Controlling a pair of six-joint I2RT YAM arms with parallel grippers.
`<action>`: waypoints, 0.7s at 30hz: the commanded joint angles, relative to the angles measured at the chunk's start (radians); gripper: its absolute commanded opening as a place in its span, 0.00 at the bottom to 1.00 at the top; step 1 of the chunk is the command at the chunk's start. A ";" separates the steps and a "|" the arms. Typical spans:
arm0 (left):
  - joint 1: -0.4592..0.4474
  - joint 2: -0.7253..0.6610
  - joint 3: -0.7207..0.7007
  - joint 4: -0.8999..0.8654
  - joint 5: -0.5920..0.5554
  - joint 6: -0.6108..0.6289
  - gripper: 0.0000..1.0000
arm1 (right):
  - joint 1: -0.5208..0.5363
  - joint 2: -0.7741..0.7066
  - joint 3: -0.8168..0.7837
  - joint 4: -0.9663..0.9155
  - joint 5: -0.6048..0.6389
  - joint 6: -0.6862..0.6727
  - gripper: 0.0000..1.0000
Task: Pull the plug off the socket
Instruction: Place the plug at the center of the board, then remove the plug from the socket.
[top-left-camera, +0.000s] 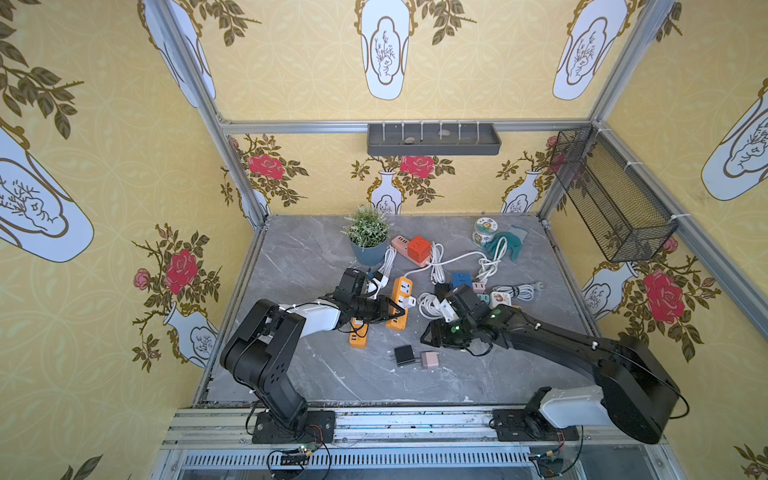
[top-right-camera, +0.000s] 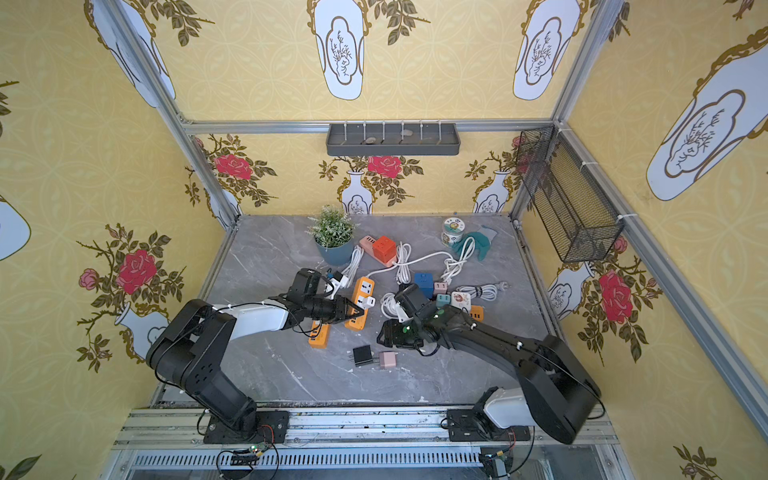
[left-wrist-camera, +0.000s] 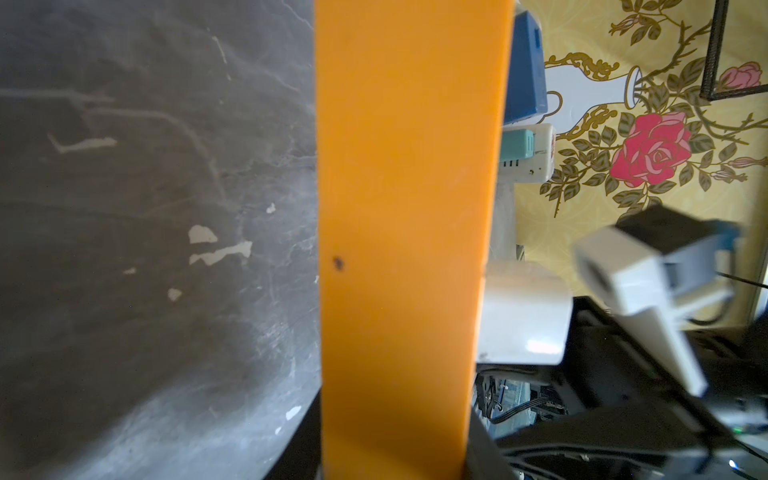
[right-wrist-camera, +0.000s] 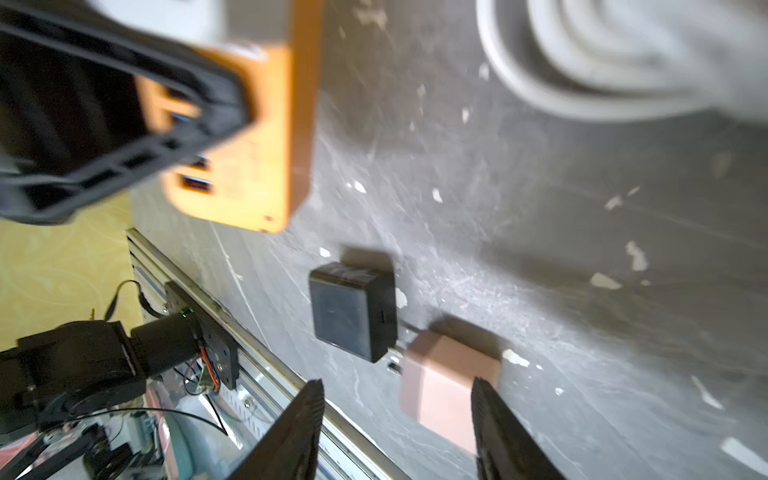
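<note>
Orange plastic is what the coming move turns on. In both top views the orange power strip (top-left-camera: 400, 305) (top-right-camera: 360, 303) lies near the middle of the table (top-left-camera: 307, 257), socket face up. Its long axis runs roughly from the front edge toward the back edge. My left gripper (top-left-camera: 395, 312) reaches in from the left edge and is clamped across the strip's width toward its front end, jaws partly open on it. The white plug (top-left-camera: 409, 302) (top-right-camera: 368, 301) is seated in the socket face, on the side of the strip toward my right arm. My right gripper (top-left-camera: 428, 336) hangs nearer the front edge, so the plug lies from it toward the back edge and a little to the left. Closer to the front edge a black adapter (top-left-camera: 403, 354) and a pink adapter (top-left-camera: 429, 358) lie loose on the stone, just beside each other. From the left wrist the strip (left-wrist-camera: 407, 208) is seen side-on and the plug (left-wrist-camera: 523, 311) juts squarely out of its face. I judge the pull must go straight away from that face, up off the table, not along the strip. From the right wrist my fingers (right-wrist-camera: 291, 432) stand well apart with nothing gripped. The pink adapter (right-wrist-camera: 444, 386) lies flat on the table. The strip's end (right-wrist-camera: 257, 137) shows beyond. With my left arm anchoring the strip, the right is the free arm and near enough for the plug.
</note>
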 joint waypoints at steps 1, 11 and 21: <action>-0.006 -0.008 0.001 0.053 0.000 0.011 0.12 | 0.000 -0.131 -0.001 -0.002 0.171 -0.022 0.63; -0.033 -0.021 0.004 0.052 -0.058 0.004 0.12 | -0.194 -0.073 -0.091 0.460 -0.048 0.257 0.88; -0.046 -0.011 0.011 0.052 -0.076 -0.007 0.12 | -0.154 0.268 0.125 0.402 -0.137 0.267 0.69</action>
